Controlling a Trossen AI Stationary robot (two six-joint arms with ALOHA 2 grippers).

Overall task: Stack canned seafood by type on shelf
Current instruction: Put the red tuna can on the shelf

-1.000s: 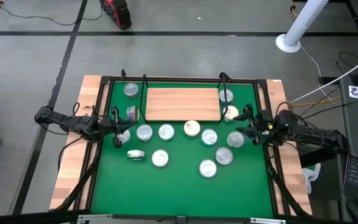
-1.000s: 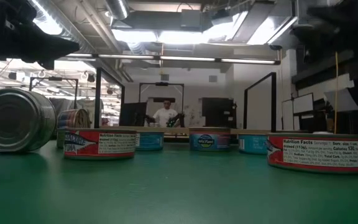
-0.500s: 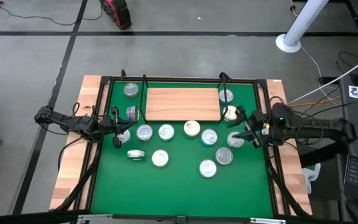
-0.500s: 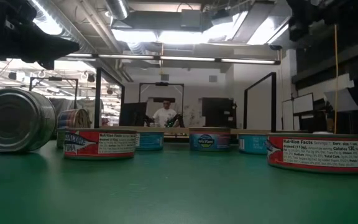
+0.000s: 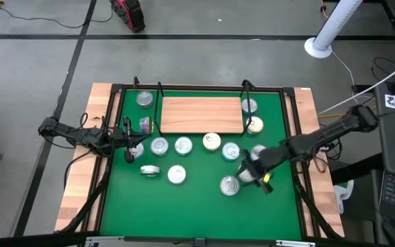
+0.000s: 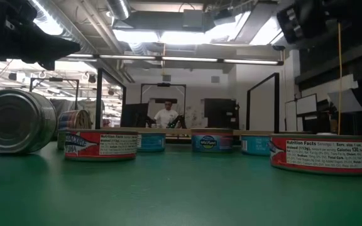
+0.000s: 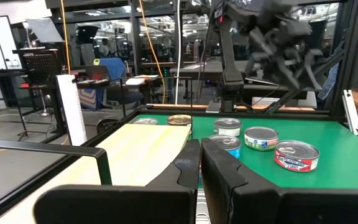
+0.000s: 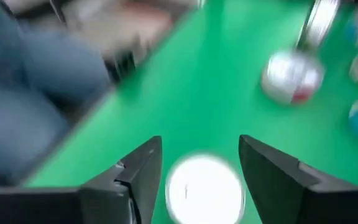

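Nothing sat on the light-brown wooden shelf (image 5: 201,114); my right gripper (image 8: 201,163) hung apart over a silver-lidded round tin (image 8: 205,188), my left gripper (image 7: 199,163) together.

"Nutrition Facts" panels show on two red-labelled tins (image 6: 100,144) (image 6: 319,154) in the low view

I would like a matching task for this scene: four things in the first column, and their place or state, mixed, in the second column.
Column one:
1. left gripper
2. right gripper
3. shelf
4. can lying on its side

Column two:
A. bare board, no can on it
B. open above a silver-lidded can
C. shut, at the left edge of the mat
D. round end turned toward the low camera

Pairs: 1-C, 2-B, 3-A, 4-D
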